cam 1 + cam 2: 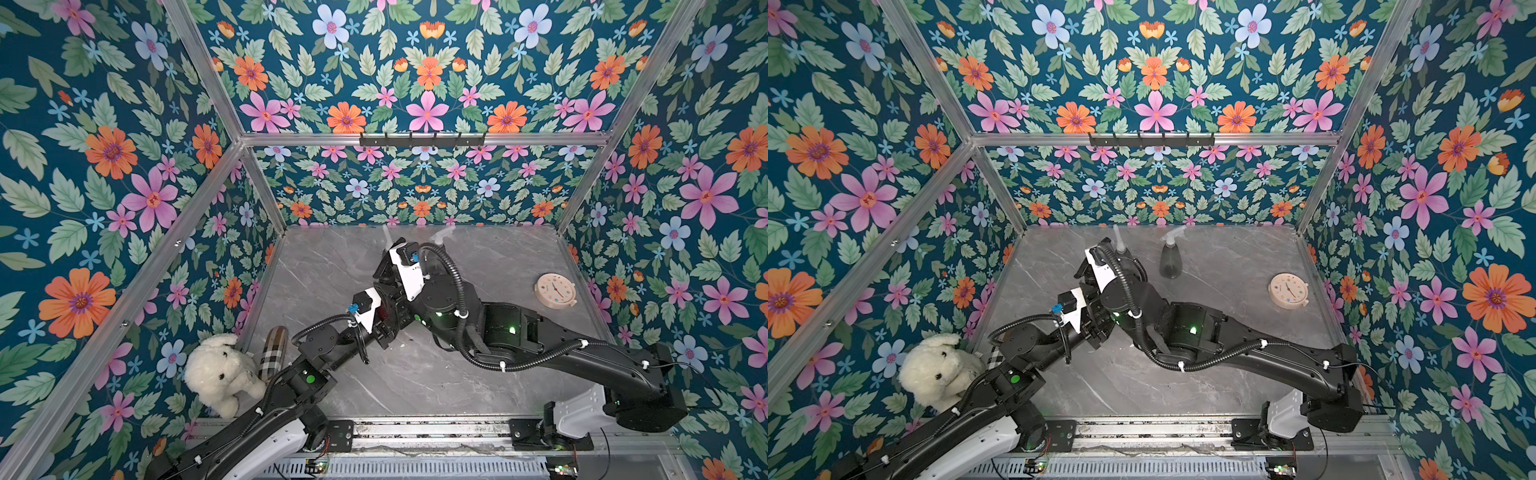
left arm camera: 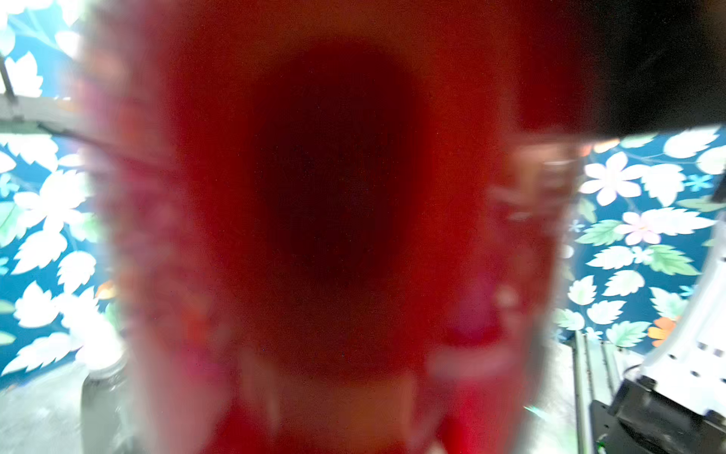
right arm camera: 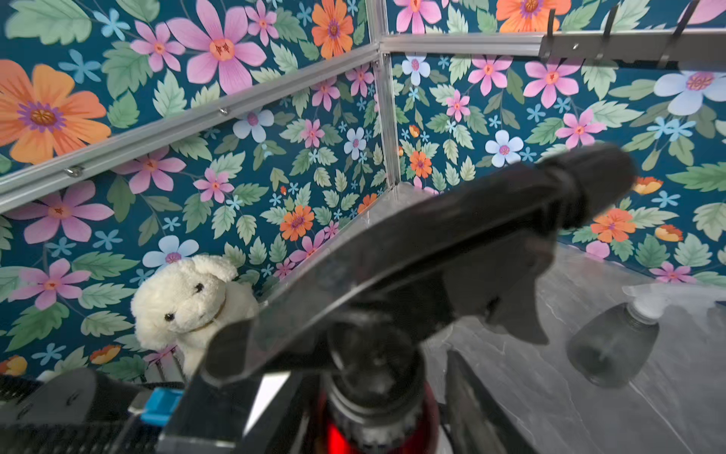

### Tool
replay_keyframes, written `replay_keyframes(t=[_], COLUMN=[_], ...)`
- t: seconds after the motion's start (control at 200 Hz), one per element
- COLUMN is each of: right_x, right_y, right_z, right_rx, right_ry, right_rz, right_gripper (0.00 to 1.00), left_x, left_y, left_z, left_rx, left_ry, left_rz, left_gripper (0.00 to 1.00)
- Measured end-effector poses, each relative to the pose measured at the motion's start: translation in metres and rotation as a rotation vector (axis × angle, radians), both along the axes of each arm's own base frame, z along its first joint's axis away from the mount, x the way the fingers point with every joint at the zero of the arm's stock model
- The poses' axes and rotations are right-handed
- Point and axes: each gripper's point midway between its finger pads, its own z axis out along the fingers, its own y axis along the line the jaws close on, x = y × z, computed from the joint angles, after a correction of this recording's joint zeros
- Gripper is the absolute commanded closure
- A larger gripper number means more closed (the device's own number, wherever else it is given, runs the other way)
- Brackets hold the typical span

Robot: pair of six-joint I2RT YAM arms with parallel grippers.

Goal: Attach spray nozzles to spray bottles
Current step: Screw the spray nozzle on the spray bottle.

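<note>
Clamped tight on the red bottle (image 2: 334, 196) with the left gripper (image 1: 385, 323), over the middle of the table (image 1: 415, 386). Red blur filling the middle of the left wrist view. Reaching in from the right with the right gripper (image 1: 388, 289), right at the black nozzle (image 3: 432, 243) sitting on top of the bottle. Can't tell whether open or closed around the collar, too hidden. Further out, near the table's far edge: a grey bottle (image 1: 1170, 261) standing clear with a whitish nozzle (image 1: 1173, 235) on it, and a second whitish nozzle (image 1: 1119, 239) poking up from behind the right arm. At the left edge, a plush toy (image 1: 220, 374) beside a plaid case (image 1: 272, 353). Near the right edge, a round clock (image 1: 556, 291).
</note>
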Motion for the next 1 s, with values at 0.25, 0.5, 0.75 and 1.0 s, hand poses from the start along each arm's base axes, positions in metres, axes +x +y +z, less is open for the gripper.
replay_keyframes(t=[0.25,0.5,0.75,1.0], right_x=[-0.047,-0.032,-0.009,0.015], right_y=[-0.036,-0.077,-0.099,-0.100], right_z=[0.011,0.040,0.055,0.077], right_rx=[0.063,0.129,0.189,0.179], right_ry=[-0.067,-0.096,-0.056,-0.110], right_rz=[0.233,0.351,0.509,0.448], right_gripper=[0.26,0.26,0.31,0.35], left_x=[-0.003,-0.011,-0.029,-0.042], left_y=[0.002,-0.002,-0.016,-0.018], left_z=[0.016,0.019,0.013,0.015], left_rx=[-0.048,-0.055,-0.030,-0.037], left_ry=[-0.050,-0.062,-0.064,-0.070], left_rz=[-0.003,-0.056,-0.192,-0.262], left_gripper=[1.00,1.00,1.00,1.00])
